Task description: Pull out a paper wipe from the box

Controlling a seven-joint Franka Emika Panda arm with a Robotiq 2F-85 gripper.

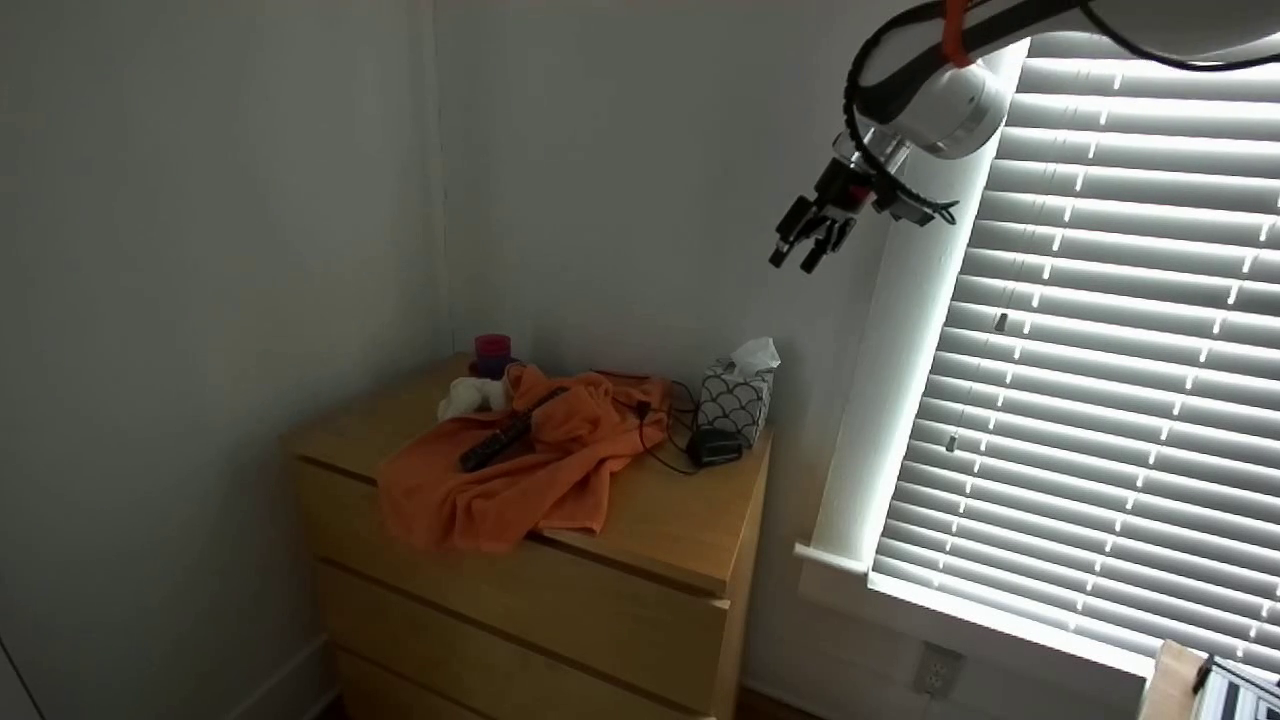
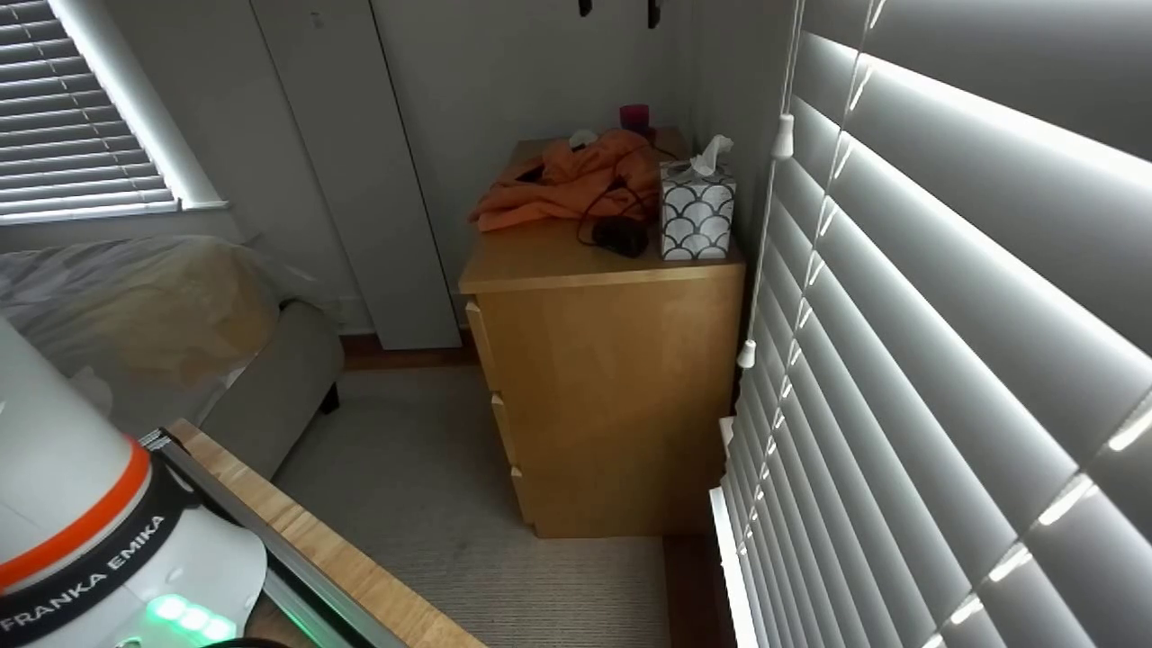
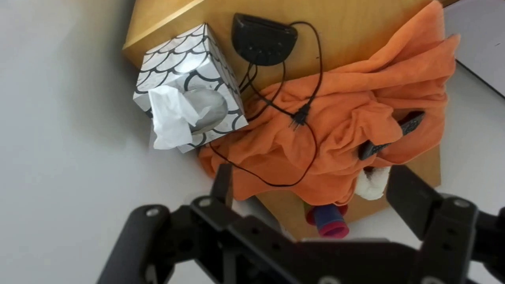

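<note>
The box is an upright tissue box, pale with dark scalloped lines; it stands on the dresser's corner in both exterior views (image 1: 733,408) (image 2: 697,220) and at upper left in the wrist view (image 3: 173,63). The white paper wipe sticks up from its top opening in both exterior views (image 1: 756,357) (image 2: 712,155) and in the wrist view (image 3: 170,120). My gripper (image 1: 793,264) is open and empty in the air, above the box and apart from it. Its fingers are wide apart in the wrist view (image 3: 311,173); only the fingertips show at the top edge in an exterior view (image 2: 619,12).
An orange cloth (image 1: 540,440) with a black remote (image 1: 497,443) covers much of the dresser (image 1: 680,520). A black device (image 3: 263,39) with cables lies beside the box. A pink and blue cup (image 1: 492,352) and a white item (image 1: 470,397) are farther back. Walls and blinds (image 2: 900,315) are close.
</note>
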